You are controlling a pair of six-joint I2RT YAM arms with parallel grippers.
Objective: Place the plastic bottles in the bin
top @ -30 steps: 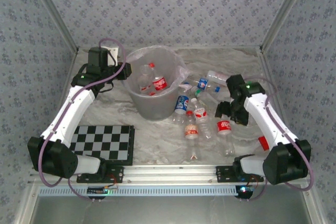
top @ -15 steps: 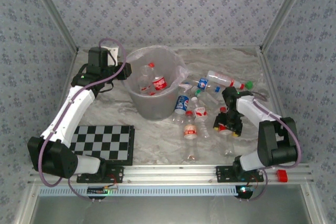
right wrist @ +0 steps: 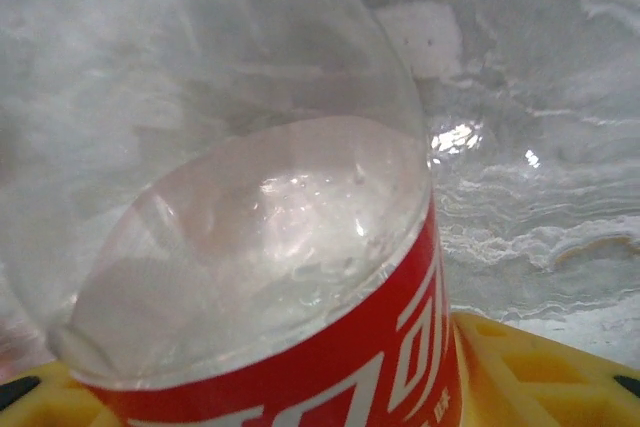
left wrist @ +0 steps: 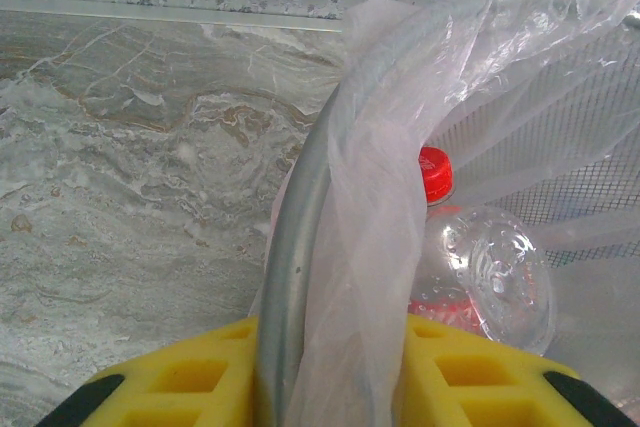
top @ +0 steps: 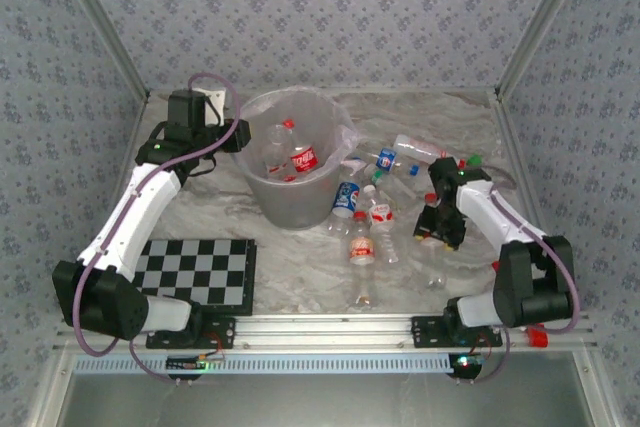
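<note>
Half a second on, my right claw (top: pixel 438 225) has moved down toward the counter, while my left arm has not shifted. That right claw is closed around a red-labelled bottle (right wrist: pixel 270 247): its clear body sits between my yellow pads (right wrist: pixel 520 352), low over the marbled counter (top: pixel 300 252). Just to the left of it, several loose bottles (top: pixel 365 242) lie on their sides, and more lie between there and the far right corner. My left claw (left wrist: pixel 335 347) is clamped on the rim of the bin (top: pixel 290 205), one finger inside and one outside, with the crinkly bag (left wrist: pixel 400 147) pinched against the grey edge. Inside the bin lies a red-capped bottle (left wrist: pixel 480 277), and the overhead view shows a second one beside it. A checkerboard (top: pixel 195 269) lies flat near my left base.
</note>
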